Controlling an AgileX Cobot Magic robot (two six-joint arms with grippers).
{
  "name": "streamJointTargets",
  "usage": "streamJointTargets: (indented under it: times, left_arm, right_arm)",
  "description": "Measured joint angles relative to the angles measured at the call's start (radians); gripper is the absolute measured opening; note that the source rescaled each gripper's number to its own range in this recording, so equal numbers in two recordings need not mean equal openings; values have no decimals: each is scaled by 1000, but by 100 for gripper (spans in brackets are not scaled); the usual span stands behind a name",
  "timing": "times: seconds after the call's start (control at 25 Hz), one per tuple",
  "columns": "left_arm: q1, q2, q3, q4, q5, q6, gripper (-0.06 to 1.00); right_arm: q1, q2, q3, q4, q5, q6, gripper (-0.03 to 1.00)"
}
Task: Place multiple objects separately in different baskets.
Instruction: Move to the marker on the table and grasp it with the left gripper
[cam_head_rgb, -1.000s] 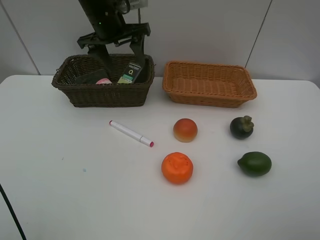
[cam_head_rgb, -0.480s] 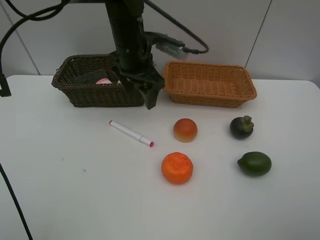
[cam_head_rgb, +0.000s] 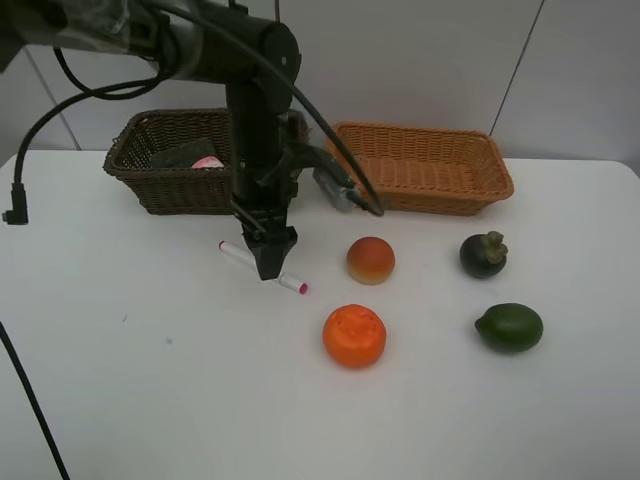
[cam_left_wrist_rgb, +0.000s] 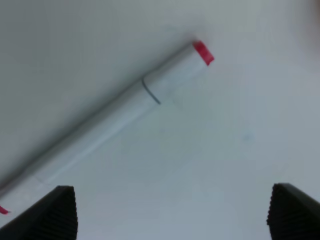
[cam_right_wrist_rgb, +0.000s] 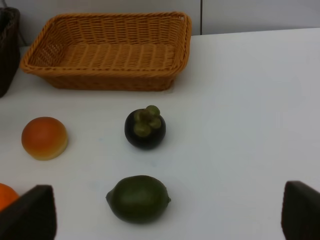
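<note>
Marker: white marker (cam_left_wrist_rgb: 130, 102) with a pink tip, flat on the table (cam_head_rgb: 150, 380), in front of the dark basket (cam_head_rgb: 150, 190) and up-left of the orange (cam_head_rgb: 354, 335); not in any basket yet.
Left gripper: the left gripper (cam_head_rgb: 270, 265) points straight down over the marker's middle, jaws wide apart, nothing between them.
Wrist view: the marker runs slantwise across the gap, 1 end close to a finger (cam_left_wrist_rgb: 55, 212), and is not squarely centred.
Right gripper: the right gripper (cam_right_wrist_rgb: 167, 212) is spread wide and empty, hanging back on the fruit side.
Baskets: dark basket shows something pink (cam_head_rgb: 207, 162) inside; light basket (cam_head_rgb: 420, 190) looks bare.
Fruit: 4 pieces loose on the table: the orange, peach-coloured fruit (cam_head_rgb: 370, 260), mangosteen (cam_head_rgb: 483, 255) and green fruit (cam_head_rgb: 509, 327).
Step, as I read it: lining up to pick the marker.
Risk 1: if the jaws close with the marker slanted, a finger may catch it near an end and spin it out instead of pinching it.
Risk 2: it is round and slim, so a nudge from 1 fingertip could roll it sideways.
Risk 3: coming down too far would jam the tips on the table; stopping high would close on air.
Risk 4: the arm stands just beside the dark basket, so a careless lift could bump its rim.
</note>
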Motion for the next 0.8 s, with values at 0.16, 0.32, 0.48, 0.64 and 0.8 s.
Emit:
streamJointTargets:
  times: [0.16,0.32,0.48,0.64,0.8]
  left_arm:
    - [0,27,12,14,-64,19,93]
    - [0,62,12,17,-129,57,93]
    - [0,100,12,33,-175,76,93]
    - [0,124,12,45,-219,76,92]
    - [0,128,11,46,-228,76,92]
  right_arm:
    - [0,0,0,0,0,0,100]
    - [0,0,0,0,0,0,100]
    - [0,0,0,0,0,0,100]
    - [0,0,0,0,0,0,100]
    - [0,0,0,0,0,0,100]
